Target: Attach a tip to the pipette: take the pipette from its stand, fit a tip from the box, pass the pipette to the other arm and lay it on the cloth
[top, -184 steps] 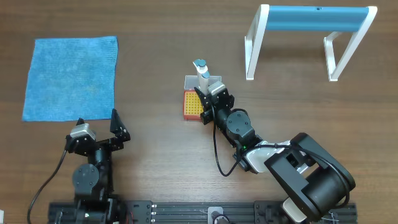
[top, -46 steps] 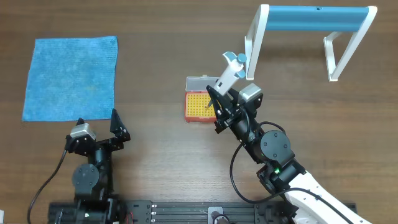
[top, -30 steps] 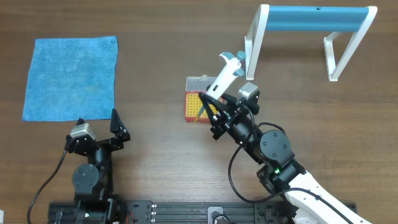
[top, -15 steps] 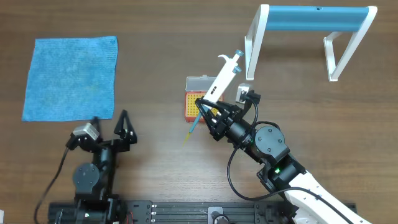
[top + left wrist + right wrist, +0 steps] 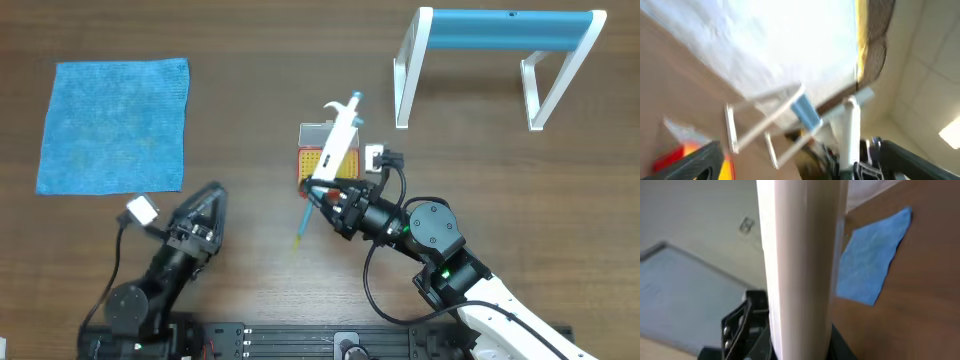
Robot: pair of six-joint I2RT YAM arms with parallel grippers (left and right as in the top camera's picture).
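**Pipette.** The pipette [image 5: 340,135] is clamped in the right gripper [image 5: 328,195]. The fingers are closed on the lower part of its white barrel. In the top view the barrel runs at a slant. Its plunger end points away from the arm bases, and its lower end points toward them and slightly to the left. A slim tip [image 5: 301,228] is fitted on the lower end and projects past the gripper, over bare table [image 5: 250,80]. In the right wrist view the white barrel [image 5: 800,265] stands between that gripper's black fingers [image 5: 742,327].

**Tip box.** The tip box [image 5: 305,168] sits on the table under the raised pipette, which crosses it in the top view. The box is open. Its orange rack shows a yellow grid, but single tips are too small to tell apart. The clear lid [image 5: 316,130] lies just behind the rack on the far side.

**Left gripper.** The left gripper [image 5: 208,200] is to the left of the pipette tip and apart from it. Its fingers are spread wide, as its wrist view shows, and hold nothing.

**Cloth.** The blue cloth [image 5: 113,125] lies flat at the far left, well apart from the pipette.

**Stand.** The stand [image 5: 500,30], a white frame with a blue bar, is at the far right.
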